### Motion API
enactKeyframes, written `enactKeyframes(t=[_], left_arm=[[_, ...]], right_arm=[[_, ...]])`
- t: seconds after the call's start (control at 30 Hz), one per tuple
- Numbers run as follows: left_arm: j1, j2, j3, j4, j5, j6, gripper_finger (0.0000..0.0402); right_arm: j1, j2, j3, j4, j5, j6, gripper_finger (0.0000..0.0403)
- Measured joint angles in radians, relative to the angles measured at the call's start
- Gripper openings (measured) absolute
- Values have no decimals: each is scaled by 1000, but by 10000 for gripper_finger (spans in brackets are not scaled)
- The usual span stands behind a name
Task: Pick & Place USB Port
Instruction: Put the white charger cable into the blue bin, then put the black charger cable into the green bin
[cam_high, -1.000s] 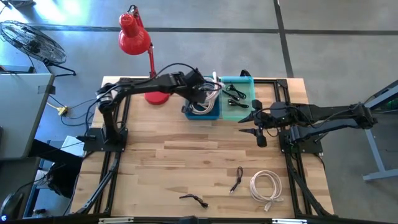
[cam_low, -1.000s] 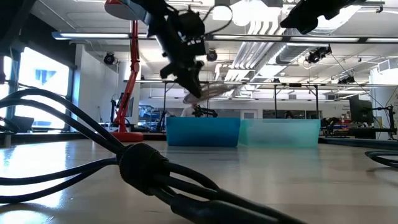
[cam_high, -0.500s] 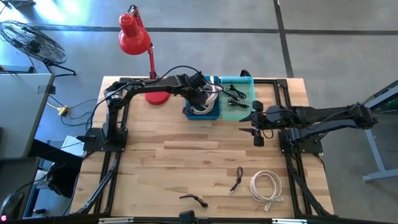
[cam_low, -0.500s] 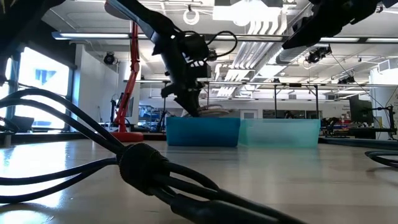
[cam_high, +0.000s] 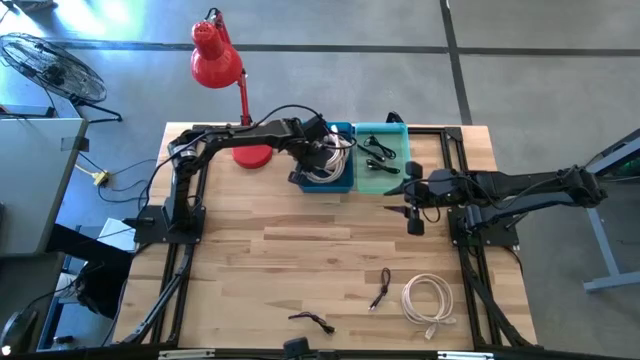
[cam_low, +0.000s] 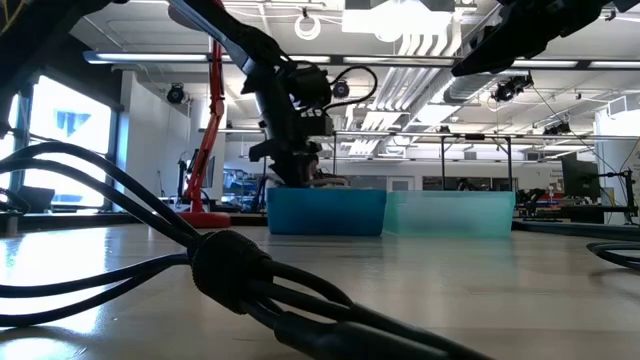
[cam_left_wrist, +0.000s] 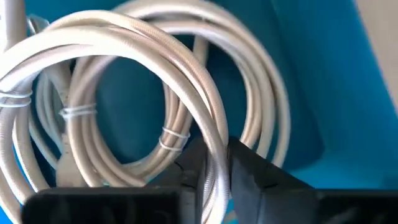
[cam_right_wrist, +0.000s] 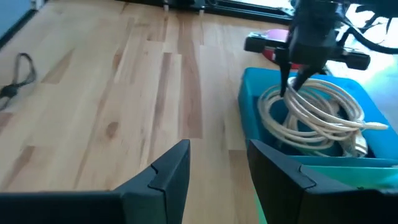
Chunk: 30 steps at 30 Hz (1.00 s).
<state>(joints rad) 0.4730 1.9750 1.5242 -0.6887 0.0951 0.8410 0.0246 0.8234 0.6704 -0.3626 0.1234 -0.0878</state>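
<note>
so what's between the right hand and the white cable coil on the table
Bare wood tabletop in the high view: nothing lies between the right hand and the white cable coil.

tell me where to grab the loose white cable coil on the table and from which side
Grip the white cable coil across one bundled side of its loop, coming straight down from above. It lies flat on the wooden table near the right arm's side, with bare wood around it, so a finger could probably drop inside the ring and one outside.

Workshop with a grey concrete floor around a wooden table

The table (cam_high: 300, 260) stands on the concrete floor (cam_high: 540, 80); a red desk lamp (cam_high: 216, 55) rises from its far left corner and a floor fan (cam_high: 45, 62) stands beyond. Ceiling strip lights (cam_low: 400, 20) and a bright window (cam_low: 60, 130) light the hall.
</note>
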Motion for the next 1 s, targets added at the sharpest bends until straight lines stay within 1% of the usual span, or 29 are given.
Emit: enactKeyframes(t=[0.17,0.27,0.33,0.43,0.5,0.63,0.83,0.9,1.0], left_arm=[[-2,10,-1,30,-7,0,113],[-3,11,1,67,-33,0,135],[-2,11,23,64,-77,-12,145],[-3,11,69,7,-122,-56,154],[-10,10,103,-52,-128,-82,158],[-41,10,153,-150,-137,-87,160],[-95,10,191,-189,-140,-87,161],[-111,10,197,-214,-143,-89,161],[-141,10,198,-258,-143,-117,161]], right_arm=[[0,0,0,-10,-61,3,154],[0,0,0,-18,-67,5,154],[0,0,1,-21,-67,5,154],[0,0,1,-28,-67,5,154],[0,0,1,-37,-68,5,154],[0,0,1,-65,-68,19,154],[0,0,1,-77,-74,22,153],[0,0,1,-67,-105,37,153],[1,0,19,-61,-219,41,154]])
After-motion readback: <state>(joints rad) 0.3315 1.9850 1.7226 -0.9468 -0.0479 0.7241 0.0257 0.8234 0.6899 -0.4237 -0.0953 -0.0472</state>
